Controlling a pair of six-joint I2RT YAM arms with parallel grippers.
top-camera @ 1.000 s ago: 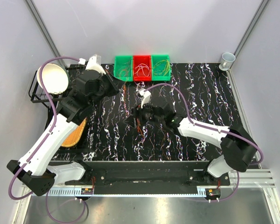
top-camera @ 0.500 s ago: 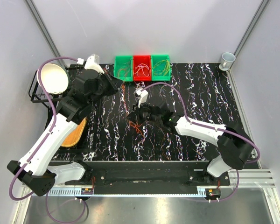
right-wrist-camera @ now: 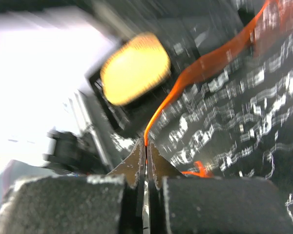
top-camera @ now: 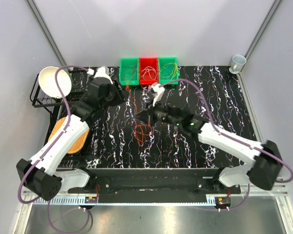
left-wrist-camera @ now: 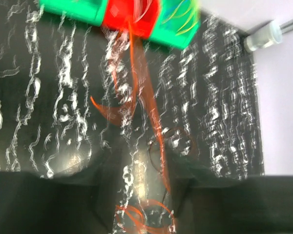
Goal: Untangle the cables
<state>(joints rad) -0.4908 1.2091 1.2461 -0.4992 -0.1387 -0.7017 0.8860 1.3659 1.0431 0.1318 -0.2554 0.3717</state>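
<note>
Orange cables (top-camera: pixel 143 131) lie in thin loops on the black marbled table, just in front of my right gripper (top-camera: pixel 139 115). In the right wrist view my right gripper (right-wrist-camera: pixel 145 145) is shut on one orange cable (right-wrist-camera: pixel 200 66), which rises taut from the fingertips. My left gripper (top-camera: pixel 121 92) hovers near the left green bin (top-camera: pixel 129 71). In the blurred left wrist view its jaws stand open (left-wrist-camera: pixel 146 195), and an orange cable (left-wrist-camera: pixel 147 100) runs between them toward the red bin (left-wrist-camera: pixel 129 17). More cables fill the bins.
The red bin (top-camera: pixel 148 71) and a second green bin (top-camera: pixel 168 70) stand at the back edge. A white bowl (top-camera: pixel 51 82) sits on a wire rack at far left. An orange woven mat (top-camera: pixel 71 139) lies under the left arm, and a cup (top-camera: pixel 238 62) stands at the back right.
My right gripper shut on an orange cable and pulled back and up. My left gripper opened and moved down. Orange loops now lie uncovered on the table.
</note>
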